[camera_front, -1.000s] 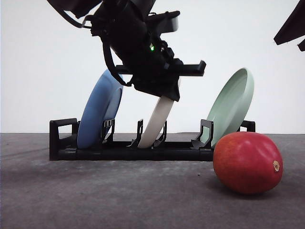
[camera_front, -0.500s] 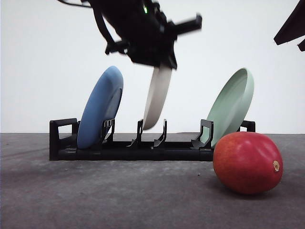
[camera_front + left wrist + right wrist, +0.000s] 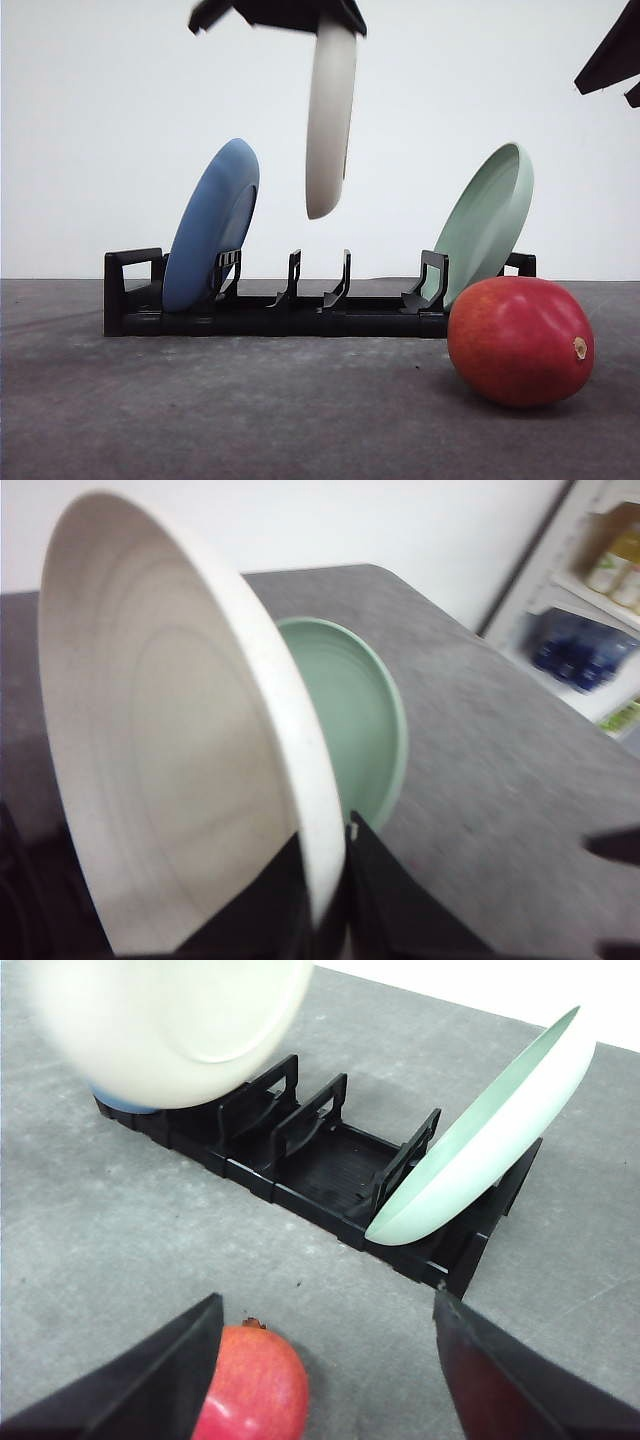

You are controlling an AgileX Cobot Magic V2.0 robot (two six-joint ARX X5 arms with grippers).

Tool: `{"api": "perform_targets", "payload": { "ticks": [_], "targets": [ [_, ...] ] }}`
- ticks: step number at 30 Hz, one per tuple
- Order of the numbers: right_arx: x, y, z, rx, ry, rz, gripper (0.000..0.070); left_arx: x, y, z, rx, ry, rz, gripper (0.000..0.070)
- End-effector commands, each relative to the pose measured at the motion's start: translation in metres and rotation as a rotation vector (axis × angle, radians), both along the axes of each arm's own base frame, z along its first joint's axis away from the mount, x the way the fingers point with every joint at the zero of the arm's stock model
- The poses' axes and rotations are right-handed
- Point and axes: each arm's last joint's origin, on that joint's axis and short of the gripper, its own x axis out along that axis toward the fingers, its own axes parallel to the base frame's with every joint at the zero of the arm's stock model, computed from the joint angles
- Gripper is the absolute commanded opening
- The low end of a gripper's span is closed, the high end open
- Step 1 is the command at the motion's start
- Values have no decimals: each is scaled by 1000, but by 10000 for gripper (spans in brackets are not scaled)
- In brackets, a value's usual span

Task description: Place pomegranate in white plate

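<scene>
On the table [image 3: 200,420]: one pomegranate [image 3: 520,342], two plates

A staged indoor test area, like a robotics lab bench rather than a lived-in kitchen; a plain white wall [image 3: 120,120] stands as a bare backdrop behind a dark grey, felt-like tabletop [image 3: 200,400]; a black plate rack [image 3: 270,305] sits alone on that surface with no sink, stove or cupboards near it; in the left wrist view, blurred shelving [image 3: 600,590] at the room's edge holds what look like bottles and blue packs, too soft to identify.
</scene>
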Motion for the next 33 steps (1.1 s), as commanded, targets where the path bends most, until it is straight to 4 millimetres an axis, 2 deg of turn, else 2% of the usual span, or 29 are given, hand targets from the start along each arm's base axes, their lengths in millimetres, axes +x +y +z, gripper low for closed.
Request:
{"api": "perform_targets", "payload": {
  "ticks": [1, 4, 7, 15, 22, 27, 33],
  "targets": [
    [0, 1, 6, 16, -15, 3, 426, -6, 0, 10, -24, 1, -21, 11],
    [0, 1, 6, 16, -15, 3, 426, -17, 8, 11, -43, -19, -35, 11],
    [0, 1, 6, 16, -15, 3, 426, -29, 19, 5, -80, -47, -42, 11],
    [0, 1, 6, 16, -15, 3, 426, -66, 56, -31, -122, -25, -47, 11],
    [0, 1, 6, 16, -14, 2, 426, -90, 82, -52, -220, -87, -55, 11],
    [0, 1, 6, 16, -14, 2, 426, -96, 84, -64, -80, -130, -177, 10],
    [0, 1, 6, 16, -14, 2, 426, -97, 72, -79, 179, -284, -355, 10]
  ]
}}
